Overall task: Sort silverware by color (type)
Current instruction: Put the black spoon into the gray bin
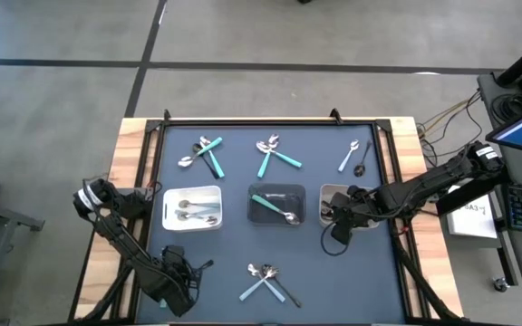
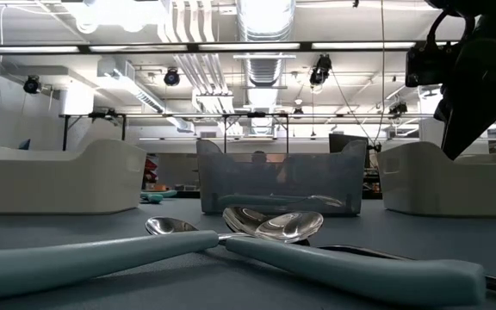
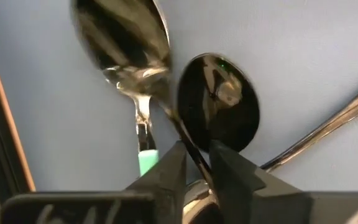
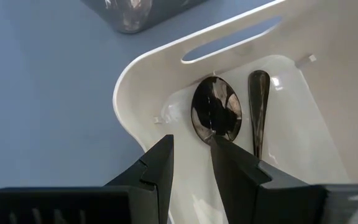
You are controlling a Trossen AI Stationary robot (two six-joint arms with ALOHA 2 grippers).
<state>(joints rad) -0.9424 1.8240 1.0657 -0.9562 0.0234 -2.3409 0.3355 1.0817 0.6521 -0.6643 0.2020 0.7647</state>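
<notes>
Silverware (image 1: 264, 271) heap, high view: near-edge side of grey middle tray (image 1: 276, 205).

Left wrist view: left gripper (image 3: 196, 163) narrow, closing around black spoon (image 3: 217, 102) handle; teal-handled spoon (image 3: 126, 46) touching, may drag along.

Right wrist view: right gripper (image 4: 191, 157) part-open, empty, above dark spoons in white tray (image 4: 160, 68); snag risk low.

Lab: exposed ceiling ducts (image 2: 263, 26), workbenches (image 2: 93, 116)

Three trays (image 1: 208, 192) mid-table, silverware (image 1: 265, 274) scattered behind and before them

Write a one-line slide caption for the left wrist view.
Left gripper with jaws straddling the thin handle of a dark spoon, beside a teal-handled spoon on the blue mat.
</notes>
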